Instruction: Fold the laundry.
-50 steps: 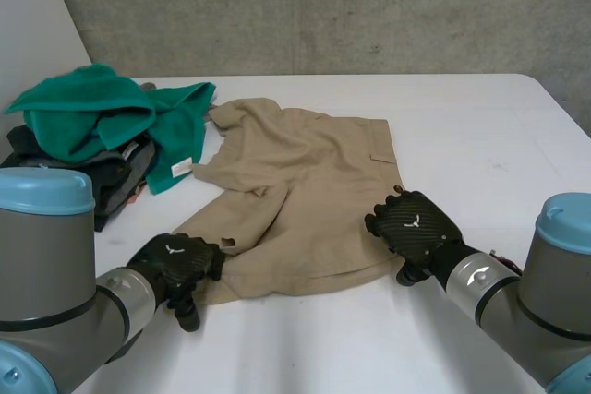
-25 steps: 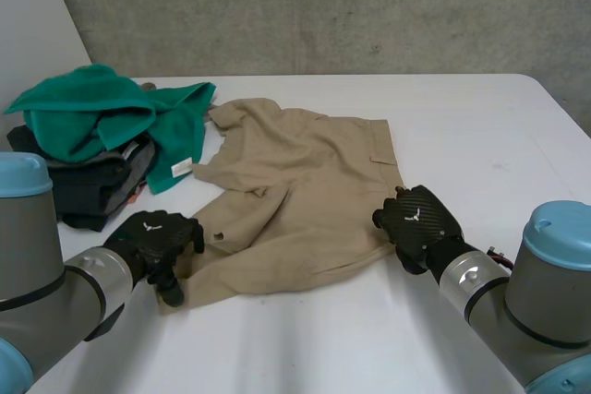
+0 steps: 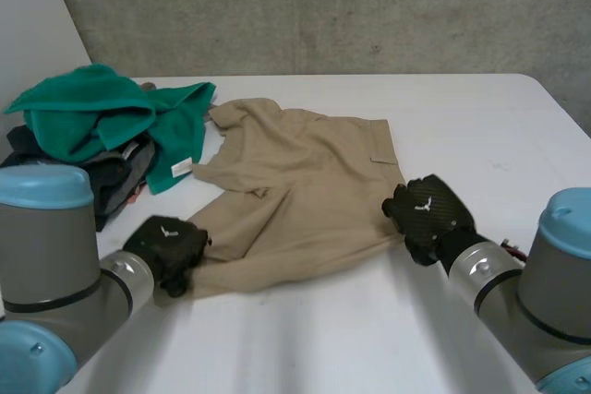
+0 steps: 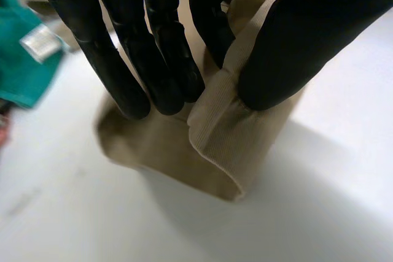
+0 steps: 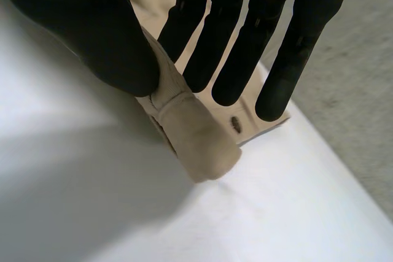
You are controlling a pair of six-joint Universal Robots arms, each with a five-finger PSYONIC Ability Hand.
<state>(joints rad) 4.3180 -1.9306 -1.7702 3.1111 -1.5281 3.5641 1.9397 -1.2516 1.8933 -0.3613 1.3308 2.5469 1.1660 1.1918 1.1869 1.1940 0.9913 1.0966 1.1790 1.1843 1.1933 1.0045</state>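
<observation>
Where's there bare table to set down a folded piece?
Bare table lies right of the tan garment, past the right hand, and along the near edge in front of that garment. The far left is crowded by the clothes pile.

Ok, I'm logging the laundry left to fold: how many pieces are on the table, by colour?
Beige garment: 1
Green cloth: 1
Dark clothes under the green cloth: at least 1; the pile hides any more
Total: at least 3
</observation>
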